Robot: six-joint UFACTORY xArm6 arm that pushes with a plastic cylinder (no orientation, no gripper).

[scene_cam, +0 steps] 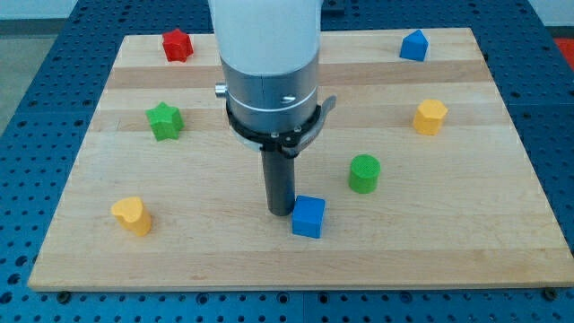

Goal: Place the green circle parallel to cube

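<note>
The green circle (364, 173), a short green cylinder, stands right of the board's middle. The blue cube (308, 216) sits below and to the left of it, near the view's bottom. My tip (279, 211) rests on the board just left of the blue cube, close to or touching its left side. The green circle is apart from the tip, up and to the right.
A red star (178, 45) is at top left, a green star (165, 121) at left, a yellow block (132, 215) at bottom left. A blue block (413, 45) is at top right, a yellow hexagon (430, 117) at right. The wooden board (502, 233) ends near the bottom.
</note>
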